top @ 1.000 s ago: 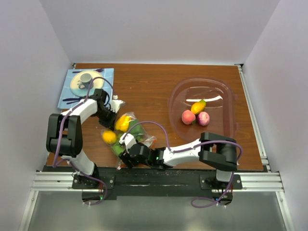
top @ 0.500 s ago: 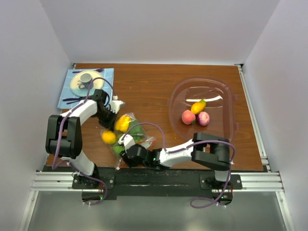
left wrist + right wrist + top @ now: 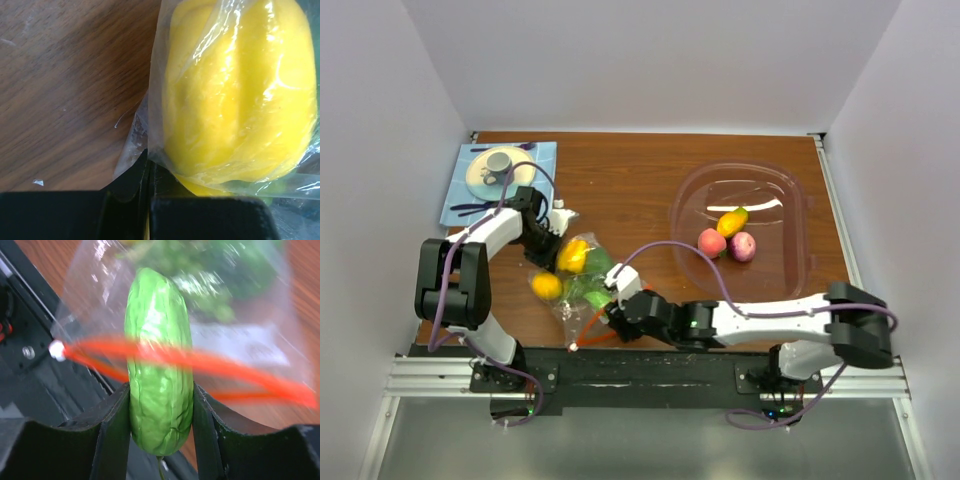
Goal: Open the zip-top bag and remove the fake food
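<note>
The clear zip-top bag [image 3: 576, 288] lies near the table's front left, its orange zip strip [image 3: 240, 372] and white slider [image 3: 56, 350] pulled toward the near edge. My left gripper [image 3: 148, 170] is shut on a corner of the bag's plastic [image 3: 134, 145], right beside a yellow toy fruit [image 3: 235, 95] inside it. My right gripper [image 3: 161, 410] is shut on a green cucumber-like toy [image 3: 160, 385] at the bag's mouth, and the strip crosses it. A second yellow piece [image 3: 547, 286] and more green pieces [image 3: 220, 270] remain in the bag.
A large clear oval tub [image 3: 800, 230] at the right holds a yellow-orange piece [image 3: 731, 221] and two pink-red ones [image 3: 711, 243] [image 3: 743, 246]. A blue mat with a plate and cup [image 3: 500, 165] lies at the back left. The black rail [image 3: 650, 365] runs along the near edge.
The right gripper closed on the green toy and drew back to the right. The bag's mouth and zip strip stretched toward the near edge. The left arm stayed put.
</note>
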